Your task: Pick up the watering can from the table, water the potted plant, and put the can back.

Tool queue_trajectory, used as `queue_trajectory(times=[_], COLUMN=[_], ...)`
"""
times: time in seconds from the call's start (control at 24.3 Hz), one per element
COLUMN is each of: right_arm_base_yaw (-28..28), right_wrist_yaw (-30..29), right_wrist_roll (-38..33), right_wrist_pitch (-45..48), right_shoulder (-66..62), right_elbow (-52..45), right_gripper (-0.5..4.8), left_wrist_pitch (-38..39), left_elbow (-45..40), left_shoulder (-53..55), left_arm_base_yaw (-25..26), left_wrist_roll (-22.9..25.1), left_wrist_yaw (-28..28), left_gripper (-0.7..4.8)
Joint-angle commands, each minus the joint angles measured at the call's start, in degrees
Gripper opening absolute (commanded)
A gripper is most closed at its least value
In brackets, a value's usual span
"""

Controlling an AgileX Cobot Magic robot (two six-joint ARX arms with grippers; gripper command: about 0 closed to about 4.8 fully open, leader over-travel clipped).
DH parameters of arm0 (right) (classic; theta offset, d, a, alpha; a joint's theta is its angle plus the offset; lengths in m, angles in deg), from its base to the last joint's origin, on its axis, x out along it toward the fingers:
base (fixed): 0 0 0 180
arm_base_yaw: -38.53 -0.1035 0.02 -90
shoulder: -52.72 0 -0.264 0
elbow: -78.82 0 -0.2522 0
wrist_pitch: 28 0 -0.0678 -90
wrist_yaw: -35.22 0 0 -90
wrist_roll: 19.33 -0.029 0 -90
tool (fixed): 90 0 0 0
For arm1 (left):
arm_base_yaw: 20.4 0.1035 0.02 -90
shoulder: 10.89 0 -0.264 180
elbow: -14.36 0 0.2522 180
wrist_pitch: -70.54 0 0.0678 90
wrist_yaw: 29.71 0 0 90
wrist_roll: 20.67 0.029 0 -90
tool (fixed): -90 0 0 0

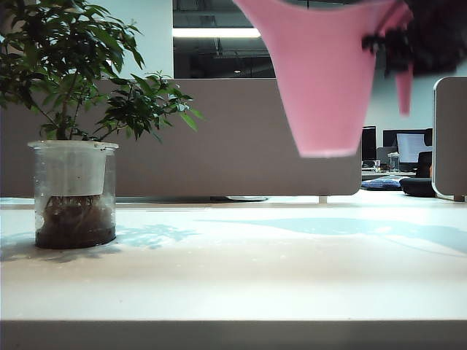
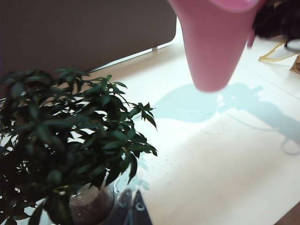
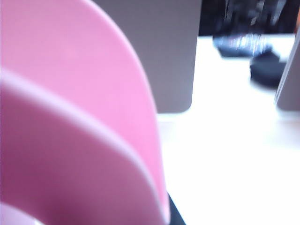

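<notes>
The pink watering can [image 1: 325, 80] hangs high above the white table [image 1: 255, 277], right of the middle, with its narrow flat end pointing down. Its spout is out of view. My right gripper [image 1: 383, 47], a dark shape at the top right, is shut on the can's handle. In the right wrist view the can [image 3: 70, 117] fills about the left half of the picture. The potted plant [image 1: 73, 109] stands at the left in its clear pot [image 1: 73, 193], well apart from the can. My left gripper [image 2: 135, 208] hovers beside the plant [image 2: 70, 131], its fingers together and holding nothing.
A grey partition [image 1: 241, 138] runs along the back of the table, and a second panel [image 1: 451, 138] stands at the far right. Behind them is an office desk with monitors [image 1: 412, 146]. The can's shadow [image 2: 187, 105] falls on the tabletop.
</notes>
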Motion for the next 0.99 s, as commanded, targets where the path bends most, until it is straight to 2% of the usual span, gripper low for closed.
queue_trajectory(times=[0.04,0.29,0.53,0.62,0.7,0.74,0.99], right_arm_base_yaw=[-0.33,-0.57,-0.59,-0.57,-0.52,-0.52,-0.55], right_wrist_yaw=[-3.43,-3.43,-4.76,-4.76,-4.74,-4.76,-6.99], right_wrist_roll=[-2.69,-2.71,-2.71,-2.71,-2.64,-2.64,-2.67], right_wrist_pitch=[9.7,27.69,35.78,35.06,33.24,32.59,24.48], right_shoulder=[-0.09,-5.09,-14.25,-15.32,-15.37,-15.37,-12.22], right_elbow=[-7.43,-15.76,-16.06,-16.06,-16.06,-16.06,-16.11], right_gripper=[1.17,1.16,1.17,1.27,2.41,2.57,2.57], left_wrist_pitch=[-0.61,-0.11,0.39,0.31,0.35,0.35,0.31], left_elbow=[0.02,-0.07,-0.07,-0.07,-0.07,-0.07,-0.07], left_shoulder=[-0.13,-0.11,-0.13,-0.09,-0.07,-0.07,-0.07], left_arm_base_yaw=[0.09,0.09,0.09,0.09,0.09,0.09,0.09], left_wrist_roll=[0.02,0.44,0.44,0.44,0.44,0.44,0.44], left_wrist_yaw=[0.39,0.42,0.39,0.39,0.37,0.37,0.35], left_gripper=[-0.05,-0.04,-0.04,-0.04,-0.05,-0.04,-0.04])
